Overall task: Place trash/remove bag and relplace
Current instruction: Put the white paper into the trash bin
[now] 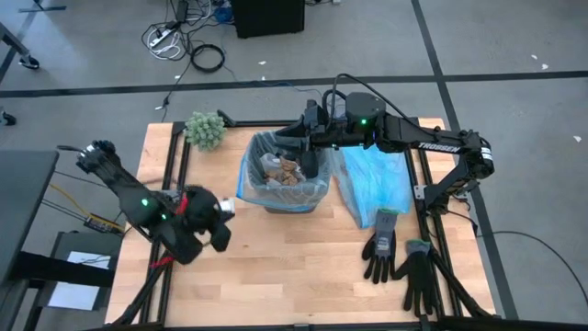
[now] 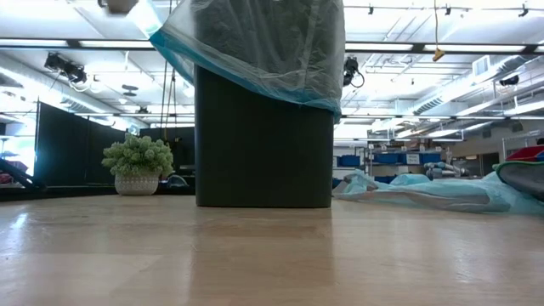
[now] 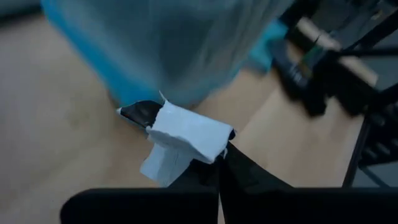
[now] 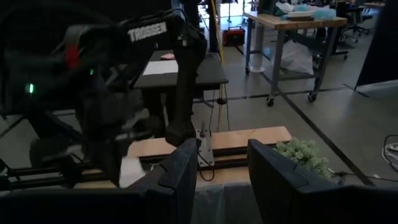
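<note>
A black bin (image 1: 285, 200) stands mid-table, lined with the thin translucent bag (image 1: 253, 170), whose rim is folded over the bin's edge (image 2: 255, 51). Brown and white trash (image 1: 287, 173) lies inside. My left gripper (image 1: 226, 210) hovers left of the bin, shut on a piece of crumpled white paper (image 3: 186, 140). My right gripper (image 1: 312, 158) hangs open above the bin's far right rim, its fingers (image 4: 180, 174) apart with nothing between them. My left gripper pinches the crumpled white paper (image 3: 177, 134) between its two fingers (image 3: 140, 113). The fingers slant downward from the table's left toward the bin. The paper is lifted clear of the table, and a flap of it (image 3: 158, 168) hangs below the fingers.
A light-blue plastic bag (image 1: 377, 184) lies on the table right of the bin. Two black gloves (image 1: 381, 244) (image 1: 418, 274) lie near the right front. A green fuzzy clump (image 1: 206, 130) sits at the far left. Bare wood spans the near side.
</note>
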Motion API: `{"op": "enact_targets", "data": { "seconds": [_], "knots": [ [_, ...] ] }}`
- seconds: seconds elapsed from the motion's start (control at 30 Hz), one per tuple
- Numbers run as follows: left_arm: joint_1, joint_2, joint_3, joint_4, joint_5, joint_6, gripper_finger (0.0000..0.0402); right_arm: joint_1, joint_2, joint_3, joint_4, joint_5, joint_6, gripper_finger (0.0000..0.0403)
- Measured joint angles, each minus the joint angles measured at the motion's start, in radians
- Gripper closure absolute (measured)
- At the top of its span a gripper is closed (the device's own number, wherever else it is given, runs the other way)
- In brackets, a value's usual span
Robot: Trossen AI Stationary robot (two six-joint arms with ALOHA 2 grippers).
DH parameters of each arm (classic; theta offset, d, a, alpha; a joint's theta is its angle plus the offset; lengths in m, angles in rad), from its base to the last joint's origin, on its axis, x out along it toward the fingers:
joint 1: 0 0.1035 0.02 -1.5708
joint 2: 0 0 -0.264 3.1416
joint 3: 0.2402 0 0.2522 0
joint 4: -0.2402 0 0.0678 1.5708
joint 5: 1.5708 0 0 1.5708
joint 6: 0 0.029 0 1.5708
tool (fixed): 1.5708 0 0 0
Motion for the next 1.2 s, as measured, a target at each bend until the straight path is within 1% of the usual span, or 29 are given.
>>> {"op": "enact_targets", "data": {
  "seconds": [0.17, 0.23, 0.3, 0.37, 0.47, 0.57, 0.7, 0.9, 1.0, 1.07, 1.2],
  "knots": [
    [0.112, -0.023, 0.103, 0.015, -0.062, 0.240, 0.0401, 0.018, 0.000, 0.000, 0.000, 0.011, 0.024, 0.0273],
    [0.171, -0.022, 0.129, 0.028, -0.061, 0.316, 0.0401, 0.028, -0.011, 0.000, -0.011, 0.049, 0.055, 0.0273],
    [0.225, -0.023, 0.139, 0.093, -0.055, 0.407, 0.0401, 0.038, -0.030, 0.000, -0.024, 0.099, 0.058, 0.0273],
    [0.277, -0.023, 0.140, 0.205, -0.019, 0.535, 0.0401, 0.045, -0.053, 0.000, -0.052, 0.160, 0.056, 0.0273],
    [0.356, -0.020, 0.140, 0.389, 0.087, 0.711, 0.0401, 0.046, -0.077, 0.000, -0.117, 0.214, 0.063, 0.0273],
    [0.439, -0.019, 0.140, 0.520, 0.208, 0.810, 0.0401, 0.046, -0.101, 0.000, -0.175, 0.234, 0.099, 0.0273],
    [0.548, -0.010, 0.140, 0.570, 0.330, 0.833, 0.0401, 0.051, -0.129, 0.000, -0.240, 0.237, 0.151, 0.0273],
    [0.694, 0.051, 0.140, 0.568, 0.500, 0.777, 0.0401, 0.080, -0.146, 0.001, -0.279, 0.259, 0.157, 0.0273],
    [0.727, 0.091, 0.140, 0.582, 0.572, 0.750, 0.0399, 0.099, -0.147, 0.001, -0.296, 0.304, 0.155, 0.0273],
    [0.738, 0.110, 0.140, 0.578, 0.607, 0.728, 0.0391, 0.104, -0.147, 0.001, -0.302, 0.314, 0.153, 0.0273],
    [0.747, 0.126, 0.140, 0.546, 0.681, 0.730, 0.0350, 0.112, -0.147, 0.001, -0.324, 0.317, 0.153, 0.0273]
  ]
}}
